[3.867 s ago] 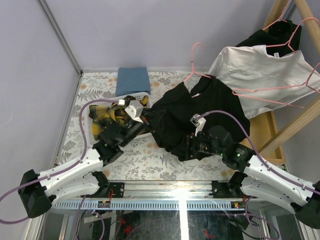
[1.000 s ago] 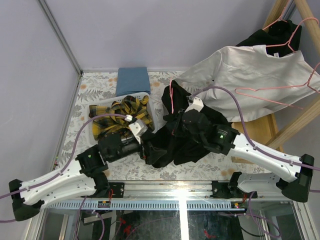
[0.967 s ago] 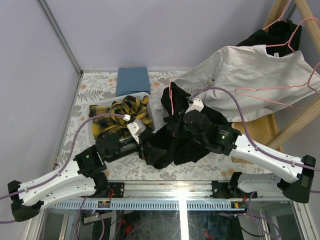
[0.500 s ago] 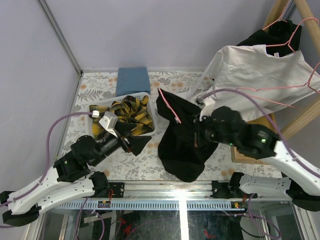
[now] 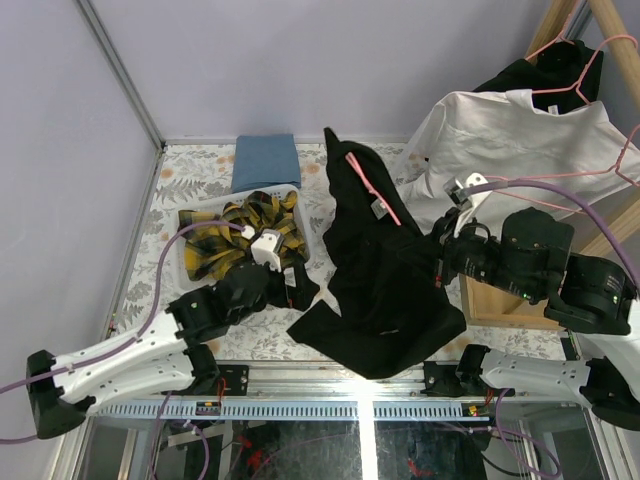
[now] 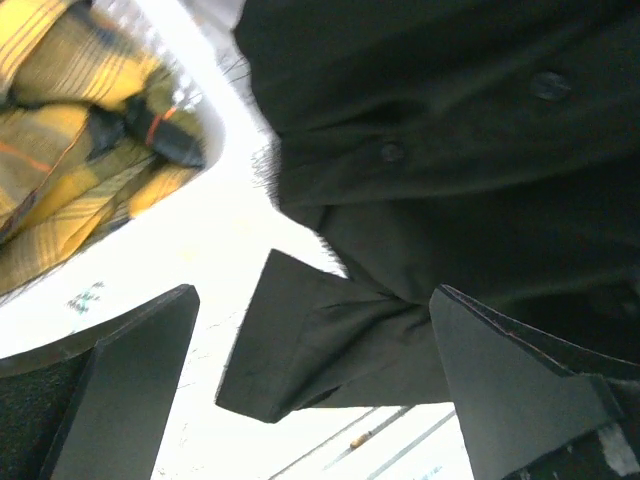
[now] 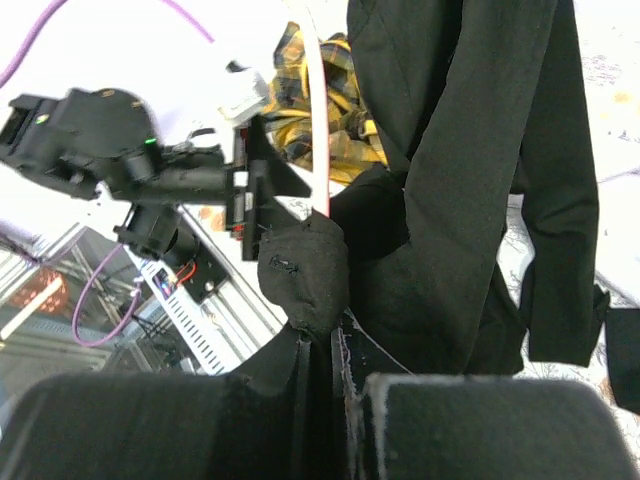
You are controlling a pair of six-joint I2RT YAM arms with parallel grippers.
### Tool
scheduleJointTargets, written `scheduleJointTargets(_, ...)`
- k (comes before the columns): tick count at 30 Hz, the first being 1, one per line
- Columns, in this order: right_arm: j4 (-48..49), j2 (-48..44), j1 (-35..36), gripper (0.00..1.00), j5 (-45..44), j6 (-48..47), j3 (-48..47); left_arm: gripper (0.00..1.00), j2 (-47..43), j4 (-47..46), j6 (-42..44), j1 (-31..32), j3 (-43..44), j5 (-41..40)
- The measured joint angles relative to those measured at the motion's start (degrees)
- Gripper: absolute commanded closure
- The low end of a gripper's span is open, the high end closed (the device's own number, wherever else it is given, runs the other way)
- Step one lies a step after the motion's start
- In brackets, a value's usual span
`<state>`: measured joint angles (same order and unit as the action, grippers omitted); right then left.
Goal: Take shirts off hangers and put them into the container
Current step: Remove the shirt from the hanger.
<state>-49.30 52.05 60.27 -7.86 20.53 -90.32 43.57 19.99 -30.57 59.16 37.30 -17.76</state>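
A large black shirt (image 5: 385,290) hangs in the air over the table with a pink hanger (image 5: 372,188) still in its collar. My right gripper (image 5: 437,262) is shut on a bunch of its cloth (image 7: 305,270), and the pink wire (image 7: 318,130) rises just above the jaws (image 7: 320,340). My left gripper (image 5: 300,287) stands open at the shirt's lower left edge, with a black sleeve end (image 6: 320,340) hanging loose between its fingers (image 6: 130,380). The white container (image 5: 184,262) holds the yellow-and-black plaid shirt (image 5: 245,228). A white shirt (image 5: 520,140) and another black one (image 5: 545,75) hang on pink hangers (image 5: 575,60) at the back right.
A folded blue cloth (image 5: 266,162) lies at the back behind the container. A wooden rack (image 5: 560,20) and wooden tray (image 5: 500,292) stand at the right. Purple walls close the left and back. The metal table rail (image 5: 330,410) runs along the near edge.
My right arm has lifted the black shirt off the table and pulled back to the right. The left gripper let go of the cloth, opened, and now sits at the shirt's lower edge.
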Motion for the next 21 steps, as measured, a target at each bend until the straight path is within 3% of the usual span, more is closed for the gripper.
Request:
scheduleJointTargets(12,-1.6,-3.3,0.0,1.0,10.6,-8.0,-1.1,0.0,12.8,-4.8,-6.4,-24.1,-9.8,15.9)
scheduleJointTargets(21,-4.2,-1.6,0.0,1.0,17.0,-14.2,0.8,0.0,12.9,-6.2,-4.7,-29.0,-4.0,15.5)
